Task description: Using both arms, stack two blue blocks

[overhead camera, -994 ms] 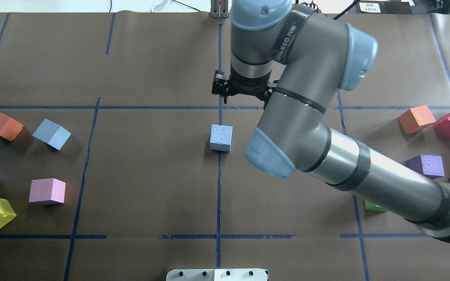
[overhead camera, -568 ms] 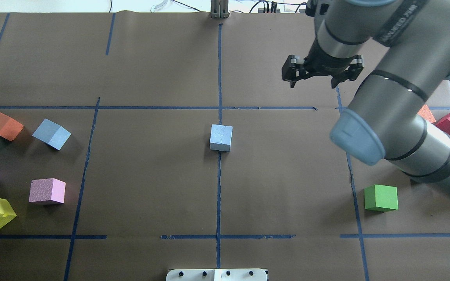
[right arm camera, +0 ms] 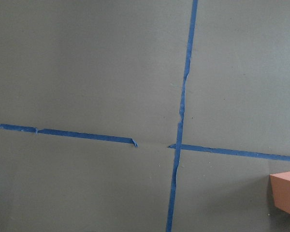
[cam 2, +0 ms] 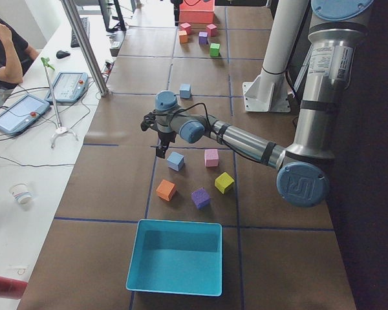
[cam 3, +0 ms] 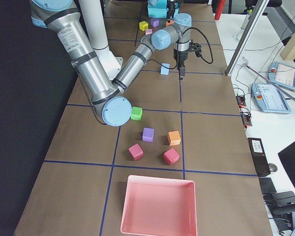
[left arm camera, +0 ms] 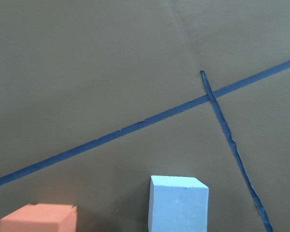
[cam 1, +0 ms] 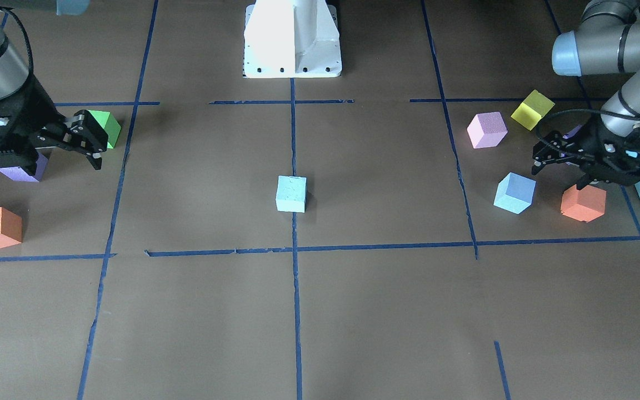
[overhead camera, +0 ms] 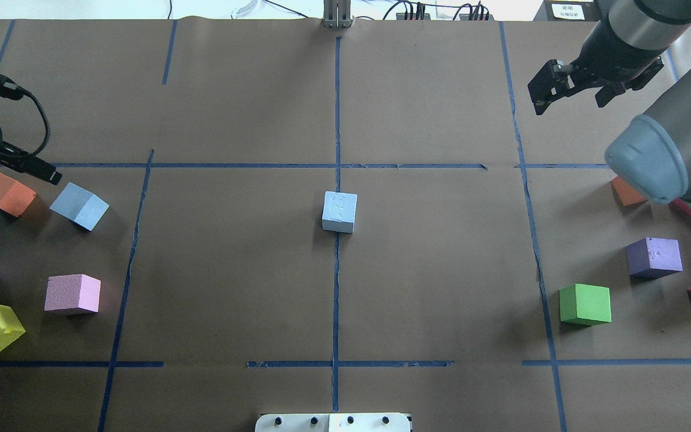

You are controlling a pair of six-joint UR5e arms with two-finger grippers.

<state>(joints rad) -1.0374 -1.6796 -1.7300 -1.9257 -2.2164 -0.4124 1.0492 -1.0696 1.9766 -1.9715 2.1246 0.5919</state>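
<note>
My right black two-finger gripper [overhead camera: 570, 99] hangs spread, empty, far right. My left gripper [cam 1: 561, 173], likewise spread, hovers near the left-side pale-blue foam cube [cam 1: 514, 193]; the central pale-blue foam cube [overhead camera: 339, 211] sits on the blue tape line [overhead camera: 336, 288].

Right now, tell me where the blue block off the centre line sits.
Overhead view, far left: the blue block sits just right of the orange cube.
</note>
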